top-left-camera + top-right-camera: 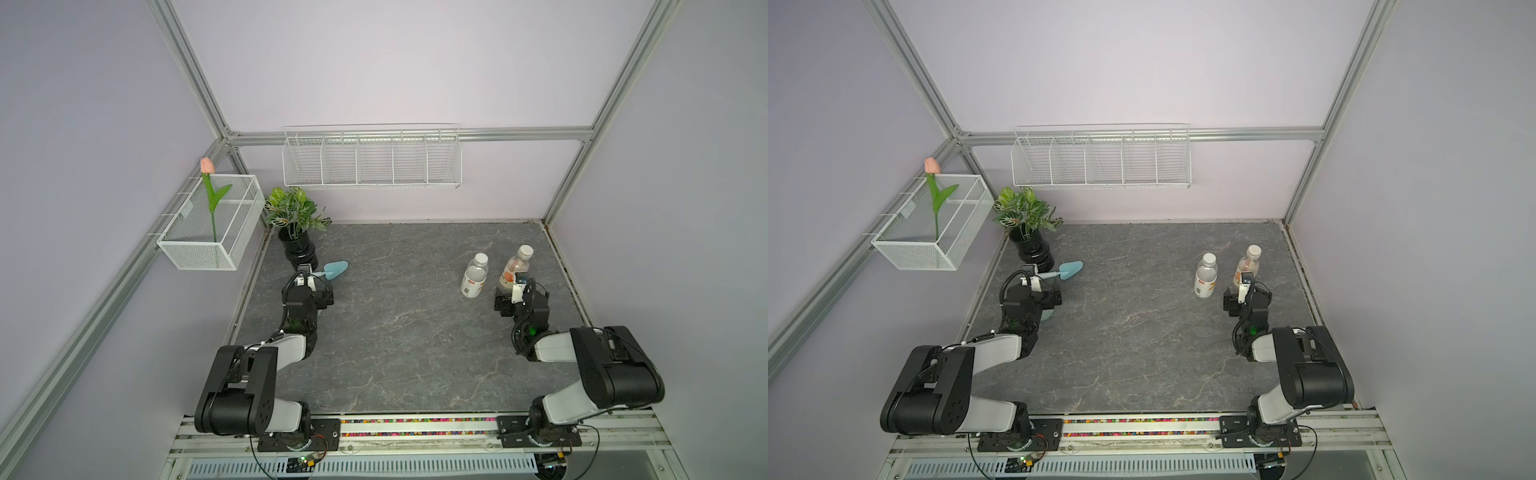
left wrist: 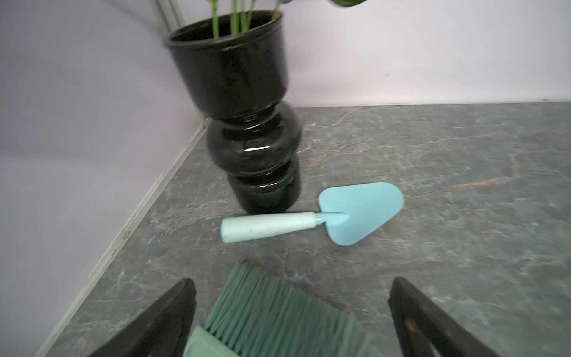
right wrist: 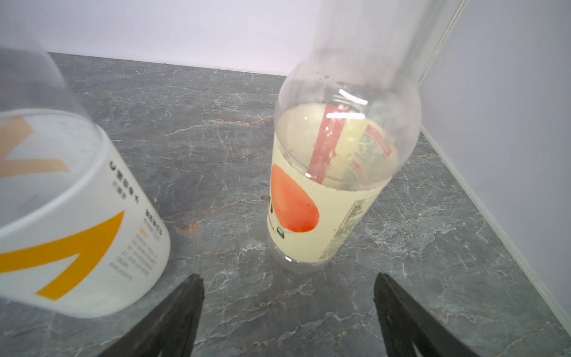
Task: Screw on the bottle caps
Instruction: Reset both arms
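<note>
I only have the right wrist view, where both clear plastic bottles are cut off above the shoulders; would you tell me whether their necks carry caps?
Observer: Yes. In both top views a round white plastic cap sits on the white-labelled clear plastic bottle, and a second white cap sits on the orange-marked clear plastic bottle. I cannot judge how tight they are.
Operator: Thank you. Where is the left gripper?
Observer: Far from the bottles, the left gripper is open, its jaws either side of a green-bristled brush.
Operator: What else lies there?
Observer: A light blue plastic trowel lies flat beside a glossy black ribbed vase.
</note>
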`<state>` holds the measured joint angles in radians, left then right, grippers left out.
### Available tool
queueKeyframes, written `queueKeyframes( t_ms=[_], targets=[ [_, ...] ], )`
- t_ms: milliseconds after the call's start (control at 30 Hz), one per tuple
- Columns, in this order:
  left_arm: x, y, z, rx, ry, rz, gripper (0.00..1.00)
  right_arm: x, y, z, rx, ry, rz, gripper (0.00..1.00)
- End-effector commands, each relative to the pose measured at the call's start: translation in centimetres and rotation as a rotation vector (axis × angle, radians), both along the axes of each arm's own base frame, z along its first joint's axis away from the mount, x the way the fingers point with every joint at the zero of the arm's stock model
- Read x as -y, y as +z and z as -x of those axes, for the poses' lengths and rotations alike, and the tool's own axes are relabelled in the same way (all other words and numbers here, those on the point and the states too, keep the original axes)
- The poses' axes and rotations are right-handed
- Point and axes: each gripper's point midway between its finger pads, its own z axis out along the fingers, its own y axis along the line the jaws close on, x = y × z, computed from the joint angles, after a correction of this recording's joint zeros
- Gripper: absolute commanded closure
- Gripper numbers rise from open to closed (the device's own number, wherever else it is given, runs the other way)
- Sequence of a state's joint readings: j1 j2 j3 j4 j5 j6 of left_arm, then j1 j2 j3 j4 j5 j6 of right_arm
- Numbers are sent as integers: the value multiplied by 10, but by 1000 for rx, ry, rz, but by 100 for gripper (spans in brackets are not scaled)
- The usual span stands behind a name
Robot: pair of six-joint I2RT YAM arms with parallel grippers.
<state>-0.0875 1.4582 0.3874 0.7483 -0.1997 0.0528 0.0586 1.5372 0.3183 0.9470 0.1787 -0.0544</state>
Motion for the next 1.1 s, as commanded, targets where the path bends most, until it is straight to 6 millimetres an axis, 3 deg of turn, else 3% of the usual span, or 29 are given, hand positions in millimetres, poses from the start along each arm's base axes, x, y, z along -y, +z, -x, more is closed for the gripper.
queueKeyframes(
  t_ms=[0, 167, 300, 1067],
  targets=[
    [9, 2, -6, 59, -53, 38, 1, 1, 12, -6, 38, 2, 8, 11],
    [6, 2, -7, 38, -36, 37, 1, 4, 12, -7, 35, -13, 6, 11],
    [-8, 1, -11, 16, 59, 55, 1, 4, 11, -7, 33, -11, 6, 11],
    [-9, 0, -11, 15, 61, 54, 1, 5, 10, -9, 18, -7, -7, 11]
  ],
)
